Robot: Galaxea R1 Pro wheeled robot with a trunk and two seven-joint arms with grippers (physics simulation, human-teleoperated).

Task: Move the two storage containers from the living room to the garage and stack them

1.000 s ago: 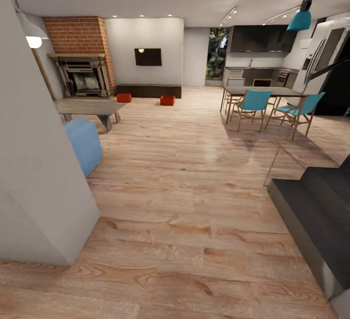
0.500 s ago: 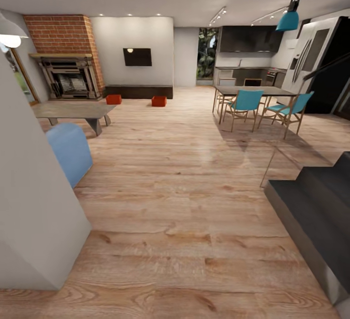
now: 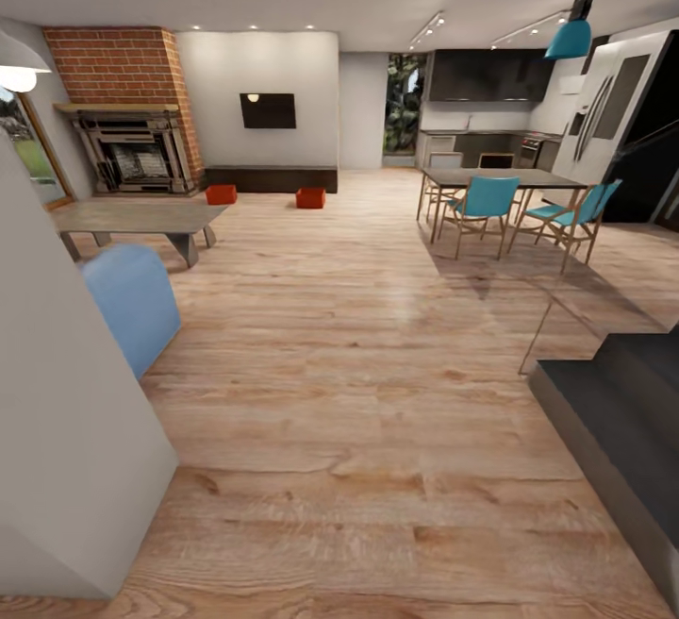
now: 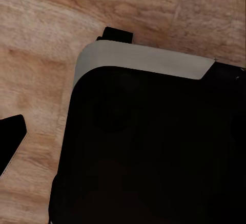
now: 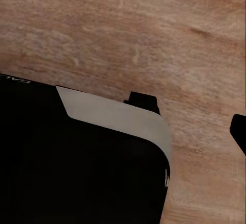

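Orange-red storage containers (image 3: 221, 193) (image 3: 309, 197) sat well apart on the living room planks (image 3: 358, 336), before the dark cabinet (image 3: 272, 178) by the fireplace (image 3: 132, 142). They looked thin-walled, light and a bit flexy; you'd best grip the rim. Both my grippers were open and empty.

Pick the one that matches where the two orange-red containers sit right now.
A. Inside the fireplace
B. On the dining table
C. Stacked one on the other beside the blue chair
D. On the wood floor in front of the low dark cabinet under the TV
D. Both containers, one and the other, rest apart on the wood floor just before the cabinet below the TV.
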